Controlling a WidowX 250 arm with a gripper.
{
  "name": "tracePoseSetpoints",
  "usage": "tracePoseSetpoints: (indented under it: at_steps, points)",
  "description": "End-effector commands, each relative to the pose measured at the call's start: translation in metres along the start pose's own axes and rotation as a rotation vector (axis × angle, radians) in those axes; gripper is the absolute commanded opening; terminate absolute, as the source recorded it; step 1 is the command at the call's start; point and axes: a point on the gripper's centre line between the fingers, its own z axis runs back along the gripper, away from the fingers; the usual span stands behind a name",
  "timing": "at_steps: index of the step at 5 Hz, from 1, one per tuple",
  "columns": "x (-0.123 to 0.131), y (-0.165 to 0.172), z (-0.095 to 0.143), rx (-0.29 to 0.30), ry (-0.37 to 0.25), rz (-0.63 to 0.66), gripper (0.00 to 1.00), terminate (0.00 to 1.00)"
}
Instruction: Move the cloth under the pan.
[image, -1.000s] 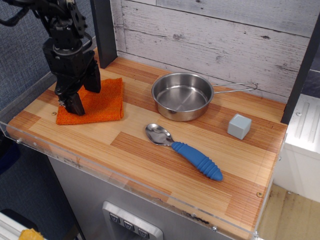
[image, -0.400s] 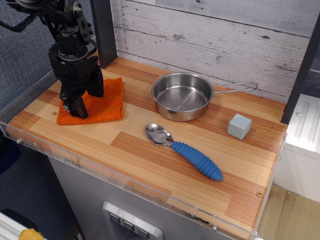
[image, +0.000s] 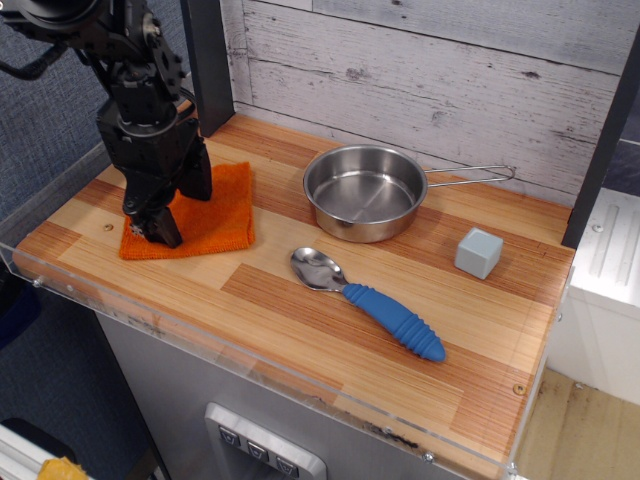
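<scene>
Gripper (image: 160, 228) is tip-down on the near-left part of the cloth (image: 215, 215), fingers angled toward the front edge of the table (image: 300, 330); the jaws are spread, with cloth visible between the black fingers. The cloth lies flat under and just right of the gripper, with one corner reaching toward the pan (image: 364, 190). Risk 1: if the tips only press without a true pinch, a drag rightward probably slips and leaves the cloth bunched or behind. Right of the gripper and nearer the front lies the spoon (image: 365, 297), bowl end closest; a low sweep toward the pan could catch it and push it along. Farther right and toward the wall sits the pan, apart from the cloth, handle pointing away to the right. Risk 2: the pan rests directly on the wood, so a sliding cloth edge would likely butt the rim and shove the pan rather than go under it. Farthest right is the grey cube (image: 478, 252), which a shoved pan might hit.
</scene>
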Motion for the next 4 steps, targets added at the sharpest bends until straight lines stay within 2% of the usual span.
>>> tracePoseSetpoints:
  at_steps: [1, 4]
  points:
    - [-0.032, 0.003, 0.003, 0.002, 0.029, -0.053, 1.00, 0.00]
    - [-0.081, 0.018, 0.000, 0.030, 0.072, -0.137, 1.00, 0.00]
